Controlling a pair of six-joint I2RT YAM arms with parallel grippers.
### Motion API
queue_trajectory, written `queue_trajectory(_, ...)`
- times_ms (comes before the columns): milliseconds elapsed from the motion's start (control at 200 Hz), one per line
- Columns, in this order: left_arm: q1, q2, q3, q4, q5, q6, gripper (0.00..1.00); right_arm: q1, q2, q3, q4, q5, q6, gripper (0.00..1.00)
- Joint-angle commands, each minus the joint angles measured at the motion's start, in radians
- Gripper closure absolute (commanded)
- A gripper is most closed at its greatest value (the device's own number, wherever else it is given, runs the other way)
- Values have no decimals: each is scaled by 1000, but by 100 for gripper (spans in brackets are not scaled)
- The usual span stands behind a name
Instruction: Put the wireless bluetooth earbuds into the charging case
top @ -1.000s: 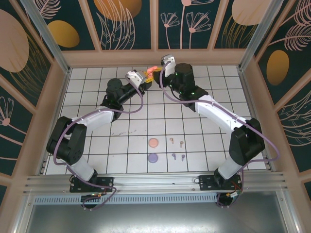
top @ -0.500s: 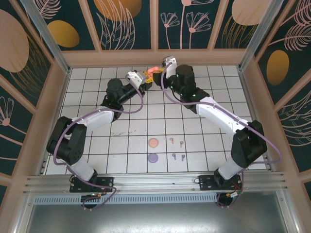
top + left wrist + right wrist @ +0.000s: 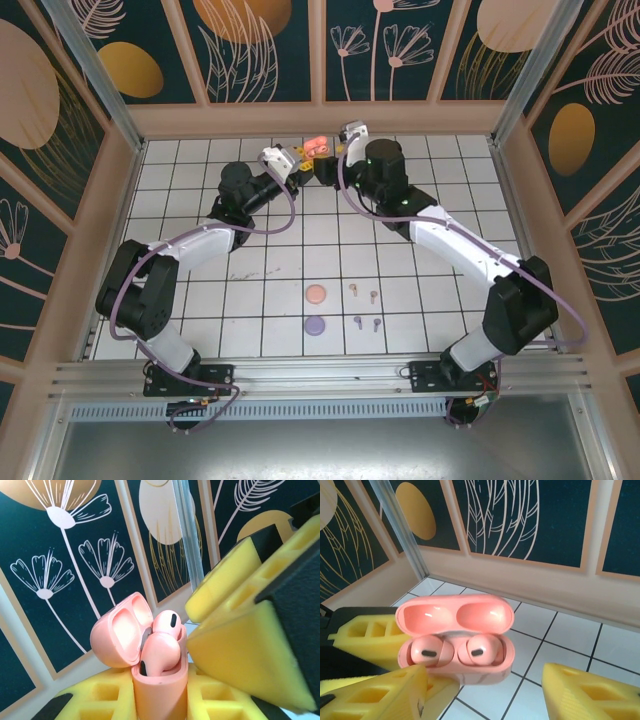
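Observation:
A coral charging case (image 3: 454, 639) is held up with its lid open, and both coral-red earbuds (image 3: 427, 653) sit side by side in its wells. My left gripper (image 3: 160, 700) is shut on the lower body of this case (image 3: 159, 690), its yellow foam fingers (image 3: 95, 700) pressing either side. My right gripper (image 3: 485, 695) is open just in front of the case, its yellow fingers (image 3: 590, 692) spread wide and not touching it. From above, the case (image 3: 318, 144) hangs near the back wall between my left gripper (image 3: 303, 160) and right gripper (image 3: 335, 150).
On the tiles near the front lie a closed peach case (image 3: 316, 294) and a closed purple case (image 3: 316, 325). Two tan earbuds (image 3: 353, 290) and two purple earbuds (image 3: 357, 321) lie to their right. The back wall (image 3: 320, 118) is close behind both grippers.
My right gripper has opened and drawn back slightly from the coral case, its arm shifting right. The left gripper keeps its hold on the case.

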Motion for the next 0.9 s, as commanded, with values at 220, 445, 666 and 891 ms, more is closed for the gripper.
queue_trajectory(220, -7, 18, 27, 97, 8, -11, 100, -17, -118, -4, -93, -66, 59, 24)
queue_trajectory(445, -7, 29, 2, 122, 19, 1, 100, -108, -107, 138, -184, -124, 172, 26)
queue_trajectory(666, -7, 40, -17, 154, 44, 3, 100, -148, 72, 426, -380, -172, 209, 45)
queue_trajectory(891, -8, 79, -42, 157, 84, 9, 100, -157, 397, 858, -664, -219, 200, 89)
